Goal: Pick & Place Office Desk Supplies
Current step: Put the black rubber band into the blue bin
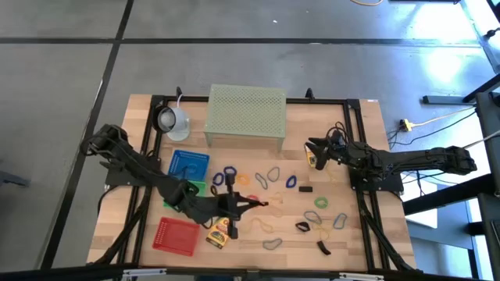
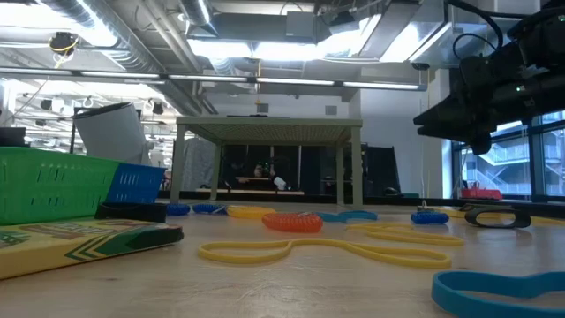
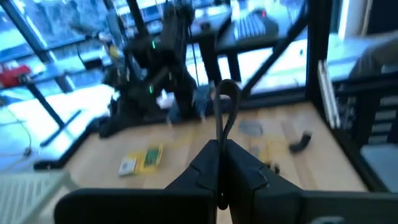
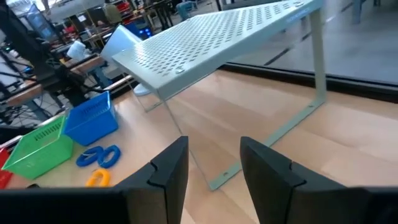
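Observation:
My left gripper (image 1: 256,204) is above the middle of the table, near its front, and is shut on a thin loop (image 3: 225,106) that looks dark in the left wrist view. My right gripper (image 1: 311,146) hangs open over the table's right part, level with the mesh stand's front, with nothing between its fingers (image 4: 214,155). A small yellow box (image 3: 142,160) lies flat on the table close to it. More loops lie flat between the arms, among them blue (image 1: 229,173), grey (image 1: 273,173) and green (image 1: 321,202) ones. Black clips (image 1: 305,188) lie there too. My left gripper pinches one end of the loop (image 3: 221,142) between its two fingers, at their free ends. The fingers lie about level and point toward the table's right edge. The loop's free part stands out past the fingertips, clear of the table.
A pale green mesh stand (image 1: 246,115) and a white lamp-like object (image 1: 172,119) stand at the back. Blue (image 1: 189,164), green (image 1: 195,189) and red (image 1: 176,234) baskets sit left of centre. A second yellow box (image 1: 219,232) lies below my left arm.

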